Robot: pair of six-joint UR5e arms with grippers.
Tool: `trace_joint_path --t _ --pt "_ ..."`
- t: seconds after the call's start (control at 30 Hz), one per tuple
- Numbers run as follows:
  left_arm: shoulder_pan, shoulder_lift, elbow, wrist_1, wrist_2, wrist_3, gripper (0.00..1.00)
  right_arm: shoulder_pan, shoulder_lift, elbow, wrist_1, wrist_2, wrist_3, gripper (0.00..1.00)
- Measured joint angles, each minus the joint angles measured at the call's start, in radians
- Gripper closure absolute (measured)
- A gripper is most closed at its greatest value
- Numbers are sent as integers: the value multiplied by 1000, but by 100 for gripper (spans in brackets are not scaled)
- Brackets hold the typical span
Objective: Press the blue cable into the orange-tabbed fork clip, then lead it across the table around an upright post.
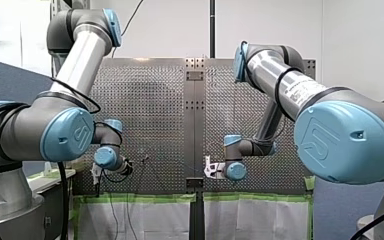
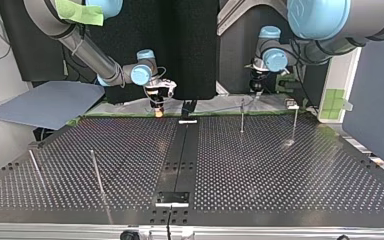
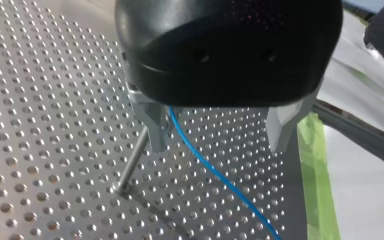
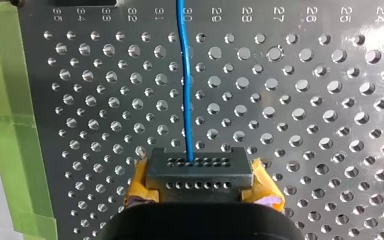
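Blue cable [image 4: 185, 85]: pinched by right gripper [image 4: 198, 175], yellow pads [image 4: 267, 187] closed on it, likely for tension. Passes loose through left gripper [image 3: 219, 145], metal fingers [image 3: 155, 130] spread, just beside upright post [image 3: 132, 160], probably staged for routing around.

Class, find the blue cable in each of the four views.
Front: too thin to make out.
Top: blue cable, a faint line along the far edge.
Left wrist: cable between open fingers of my left gripper.
Right wrist: cable running straight ahead from my right gripper.
Shared landmark: the perforated table.
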Motion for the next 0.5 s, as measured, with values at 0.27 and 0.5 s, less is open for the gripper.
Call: trace_joint_path --t 0.27,0.5 --pt "-9 66 -53 32 36 20 2 0 0 0 2 0 1 100" --pt "-24 79 -58 68 80 44 2 -1 0 0 1 0 1 100"
